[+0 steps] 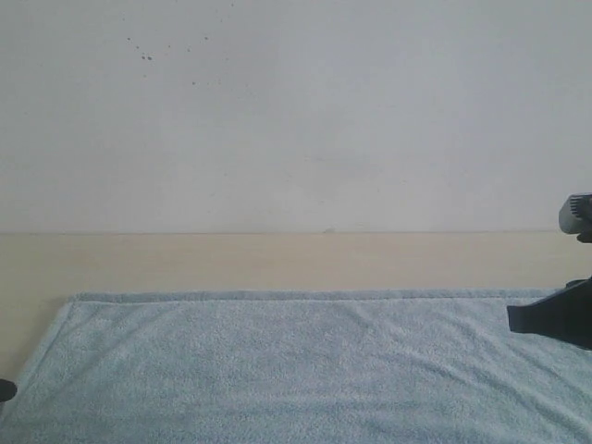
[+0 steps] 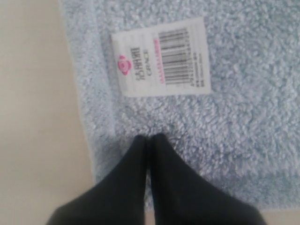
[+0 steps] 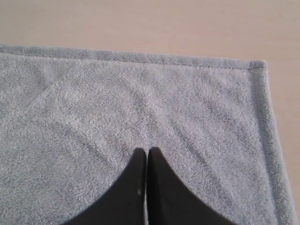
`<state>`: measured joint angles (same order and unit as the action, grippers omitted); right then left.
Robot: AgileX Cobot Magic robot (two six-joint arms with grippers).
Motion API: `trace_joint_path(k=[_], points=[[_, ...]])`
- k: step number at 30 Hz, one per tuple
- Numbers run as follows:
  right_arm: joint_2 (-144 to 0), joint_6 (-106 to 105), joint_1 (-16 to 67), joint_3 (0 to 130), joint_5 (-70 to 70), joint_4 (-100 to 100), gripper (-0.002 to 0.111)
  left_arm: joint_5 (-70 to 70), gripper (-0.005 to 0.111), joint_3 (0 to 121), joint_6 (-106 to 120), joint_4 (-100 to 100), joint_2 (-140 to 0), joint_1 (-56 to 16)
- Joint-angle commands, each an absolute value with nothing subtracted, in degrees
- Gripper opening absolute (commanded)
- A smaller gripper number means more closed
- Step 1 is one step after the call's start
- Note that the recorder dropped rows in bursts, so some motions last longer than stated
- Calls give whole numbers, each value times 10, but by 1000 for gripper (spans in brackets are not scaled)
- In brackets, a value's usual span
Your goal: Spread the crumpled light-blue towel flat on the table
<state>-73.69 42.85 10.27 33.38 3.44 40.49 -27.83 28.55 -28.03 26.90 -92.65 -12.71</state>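
The light-blue towel (image 1: 296,370) lies spread out flat on the beige table (image 1: 277,261), its far hem running straight across the exterior view. My left gripper (image 2: 149,137) is shut on the towel (image 2: 243,93) near a corner beside a white barcode label (image 2: 161,57). Over the towel (image 3: 93,112) near its far right corner, my right gripper (image 3: 146,150) is also shut, but empty. In the exterior view the right gripper (image 1: 518,319) shows at the right edge; only a dark tip of the left arm (image 1: 6,390) shows at the lower left.
A white wall (image 1: 296,111) rises behind the table. Bare tabletop (image 1: 28,277) borders the towel at the back and left. The towel's hemmed corner (image 3: 258,65) lies close to bare table (image 3: 286,108) on the right side.
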Motion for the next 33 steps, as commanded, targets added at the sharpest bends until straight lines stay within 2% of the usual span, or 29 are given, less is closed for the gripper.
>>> trace_joint_path(k=[1, 5, 7, 12, 20, 33], points=[[-733, 435, 103, 333, 33, 405, 0, -320, 4, 270, -288, 247, -914, -132], [-722, 445, 106, 333, 0, 405, 0, -280, 4, 276, -289, 252, -862, -132], [-675, 436, 125, 332, -65, 408, 0, -248, 4, 276, -289, 252, -793, -132], [-560, 434, 150, 327, -72, 408, 0, -208, 4, 276, -286, 253, -633, -132], [-344, 449, 150, 187, -138, 408, 0, -209, 4, 248, -286, 233, -397, -132], [-159, 497, 150, 127, -107, 408, 0, -215, 4, 214, -280, 214, -205, -132]])
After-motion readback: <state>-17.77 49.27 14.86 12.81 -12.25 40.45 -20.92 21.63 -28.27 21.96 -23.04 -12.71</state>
